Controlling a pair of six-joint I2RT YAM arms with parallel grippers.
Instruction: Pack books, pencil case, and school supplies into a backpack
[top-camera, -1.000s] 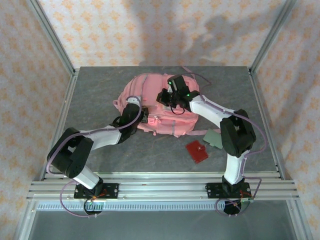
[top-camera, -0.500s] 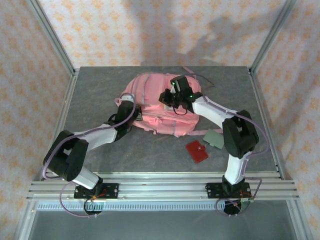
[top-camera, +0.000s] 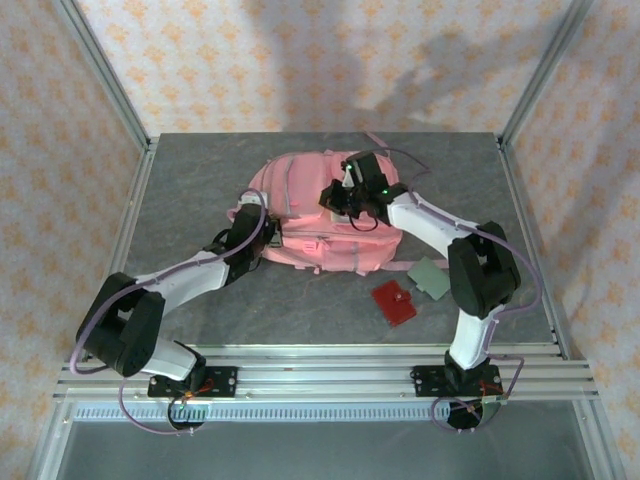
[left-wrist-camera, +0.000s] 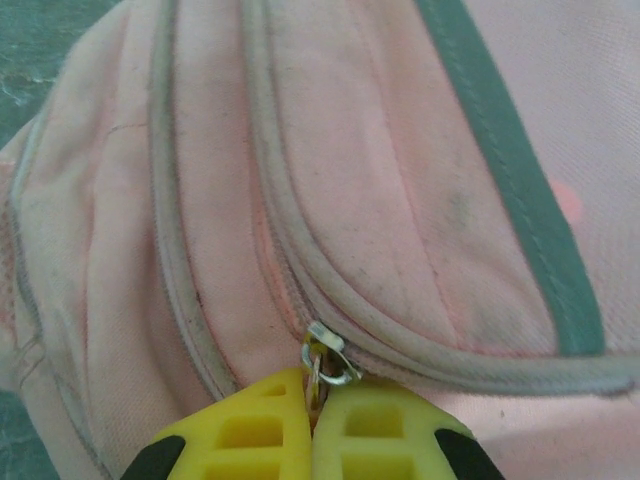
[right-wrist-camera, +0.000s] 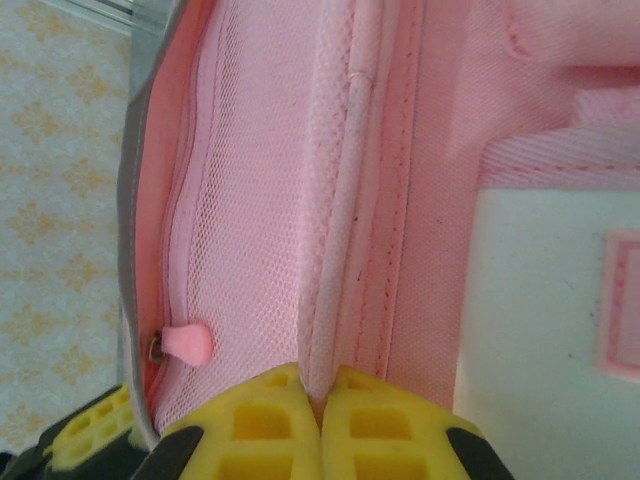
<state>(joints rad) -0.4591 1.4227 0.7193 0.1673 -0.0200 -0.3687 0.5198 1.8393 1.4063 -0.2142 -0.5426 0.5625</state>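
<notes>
The pink backpack (top-camera: 315, 225) lies flat in the middle of the table. My left gripper (top-camera: 247, 208) is at its left side; in the left wrist view the yellow fingers (left-wrist-camera: 260, 420) are shut on the metal zipper pull (left-wrist-camera: 322, 368) of a curved zip. My right gripper (top-camera: 338, 196) is on top of the backpack, and its fingers (right-wrist-camera: 260, 420) are shut on a pink padded fabric edge (right-wrist-camera: 335, 250) beside mesh lining. A red square pad (top-camera: 394, 301) and a grey-green card (top-camera: 432, 277) lie on the table right of the backpack. Books and pencil case are out of view.
A small pink zip tab (right-wrist-camera: 187, 343) sits on the mesh lining left of my right fingers. A pink strap (top-camera: 385, 145) trails behind the backpack. Metal frame posts (top-camera: 128, 215) stand at both table sides, with a rail along the near edge.
My left gripper moved a little to the left at the backpack's left side with the zipper pull. The backpack shifted slightly to the right. The right gripper kept its hold.
</notes>
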